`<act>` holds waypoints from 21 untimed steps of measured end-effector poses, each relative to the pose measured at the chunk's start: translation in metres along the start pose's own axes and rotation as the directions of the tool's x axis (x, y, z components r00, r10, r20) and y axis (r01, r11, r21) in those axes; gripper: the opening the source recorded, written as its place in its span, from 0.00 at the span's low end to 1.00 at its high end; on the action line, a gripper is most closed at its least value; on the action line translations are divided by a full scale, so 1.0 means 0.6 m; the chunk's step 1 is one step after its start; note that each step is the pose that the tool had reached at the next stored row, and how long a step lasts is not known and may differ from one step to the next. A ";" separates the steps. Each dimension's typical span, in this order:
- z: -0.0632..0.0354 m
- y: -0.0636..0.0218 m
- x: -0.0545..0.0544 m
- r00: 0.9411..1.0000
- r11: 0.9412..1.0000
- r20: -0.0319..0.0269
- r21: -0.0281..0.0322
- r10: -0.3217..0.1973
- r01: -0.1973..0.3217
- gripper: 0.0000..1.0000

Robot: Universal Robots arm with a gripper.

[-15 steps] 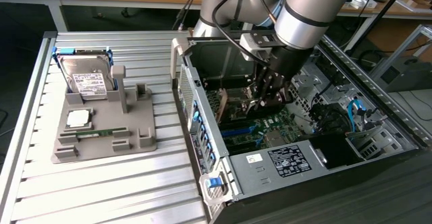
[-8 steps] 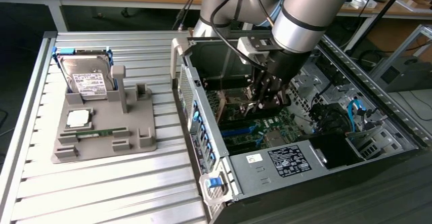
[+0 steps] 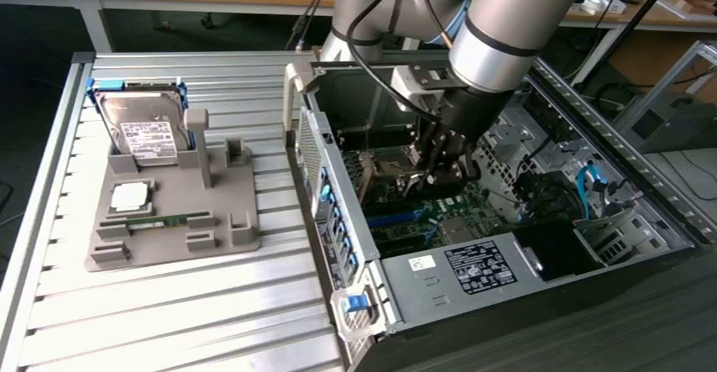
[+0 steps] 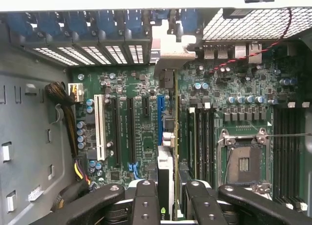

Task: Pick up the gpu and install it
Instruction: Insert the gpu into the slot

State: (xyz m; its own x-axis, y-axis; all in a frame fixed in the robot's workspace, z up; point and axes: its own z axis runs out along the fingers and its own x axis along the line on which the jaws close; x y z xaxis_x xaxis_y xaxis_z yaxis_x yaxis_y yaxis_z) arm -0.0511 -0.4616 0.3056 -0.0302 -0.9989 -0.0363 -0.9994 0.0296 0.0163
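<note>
end effector (image 4: 170, 201): clamped tight on the gpu (image 4: 166, 162), reaching down inside the computer case (image 3: 471, 303)
gpu: standing on its thin edge, inside the computer case, close to its floor

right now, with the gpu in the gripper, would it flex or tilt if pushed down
Probably stiff, not floppy: the gpu is a flat card seen edge-on. It may tilt sideways, since the gripper pinches just its near edge above the motherboard.
</note>
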 end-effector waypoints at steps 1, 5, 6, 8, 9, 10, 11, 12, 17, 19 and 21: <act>0.001 0.001 0.001 1.000 1.000 0.000 0.000 0.000 0.000 0.27; 0.004 0.003 0.002 1.000 1.000 0.000 0.000 0.000 0.000 0.27; 0.006 0.005 0.002 1.000 1.000 0.000 0.000 0.000 0.000 0.27; 0.008 0.007 0.003 1.000 1.000 0.000 0.000 0.000 0.000 0.27; 0.009 0.008 0.003 1.000 1.000 0.000 0.000 0.000 0.000 0.27; 0.010 0.010 0.003 1.000 1.000 0.000 0.000 0.000 0.000 0.27; 0.011 0.011 0.003 1.000 1.000 0.000 0.000 0.000 0.000 0.27; 0.012 0.012 0.003 1.000 1.000 0.000 0.000 0.000 0.000 0.27; 0.018 0.017 0.004 1.000 1.000 0.000 0.000 0.000 0.000 0.27; 0.020 0.018 0.004 1.000 1.000 0.000 0.000 0.000 0.000 0.27; 0.023 0.018 0.004 1.000 1.000 0.000 0.000 0.000 0.000 0.27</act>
State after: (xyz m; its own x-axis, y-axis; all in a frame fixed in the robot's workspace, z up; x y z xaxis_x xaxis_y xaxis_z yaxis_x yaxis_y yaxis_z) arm -0.0621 -0.4631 0.2919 -0.0300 -0.9989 -0.0360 -0.9994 0.0294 0.0164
